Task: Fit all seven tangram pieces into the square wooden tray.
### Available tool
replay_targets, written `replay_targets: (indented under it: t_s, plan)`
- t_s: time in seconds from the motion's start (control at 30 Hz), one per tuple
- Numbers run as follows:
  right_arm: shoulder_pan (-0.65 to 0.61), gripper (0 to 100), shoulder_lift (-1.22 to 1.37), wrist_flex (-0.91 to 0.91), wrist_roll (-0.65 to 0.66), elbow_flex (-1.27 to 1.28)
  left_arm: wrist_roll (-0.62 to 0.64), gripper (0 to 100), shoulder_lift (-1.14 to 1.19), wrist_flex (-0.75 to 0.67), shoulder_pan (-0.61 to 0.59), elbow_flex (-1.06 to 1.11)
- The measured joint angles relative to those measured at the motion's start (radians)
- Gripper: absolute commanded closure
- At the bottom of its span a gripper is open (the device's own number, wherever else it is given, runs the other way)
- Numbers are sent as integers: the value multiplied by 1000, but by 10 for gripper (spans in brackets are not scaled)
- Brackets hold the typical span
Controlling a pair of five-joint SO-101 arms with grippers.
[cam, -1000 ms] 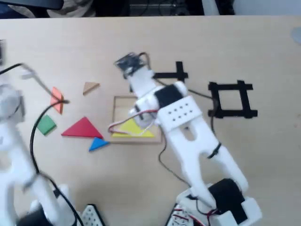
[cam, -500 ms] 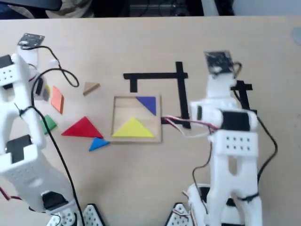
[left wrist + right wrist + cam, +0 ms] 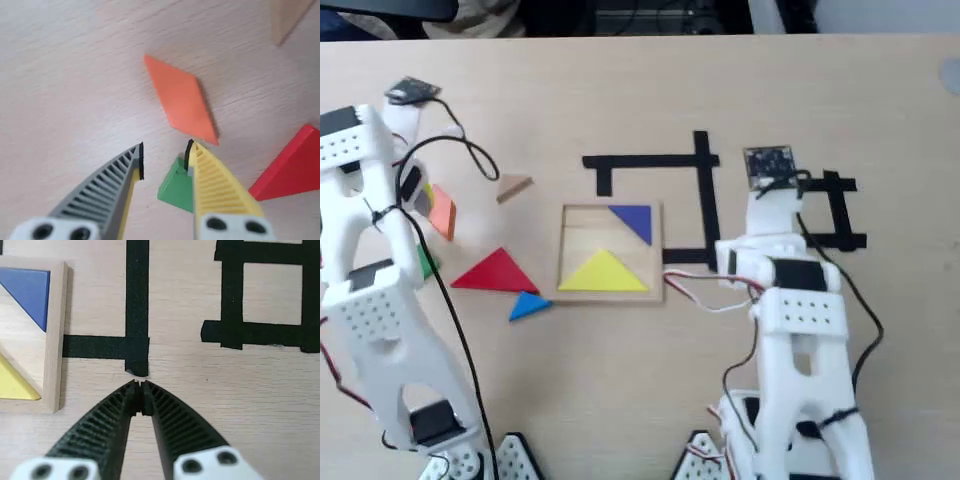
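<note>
The left arm's jaws stand apart low over the tabletop, just short of the orange parallelogram, with the green piece beside one of them. The parallelogram lies flat, well apart from the square wooden tray. It looks thin, stiff, light and probably slick, so pinching across its two long parallel edges seems safest. The right arm's jaws are together near the black tape.
</note>
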Motion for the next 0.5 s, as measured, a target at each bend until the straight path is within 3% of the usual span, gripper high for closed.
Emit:
replay_targets:
  t_s: [0.33, 0.5]
  plan:
    - [37, 987, 52, -77, 2, 0, -35, 833, 348, 12, 57, -414]
    - [52, 987, 52, -81, 2, 0, -49, 833, 456, 152, 86, -628]
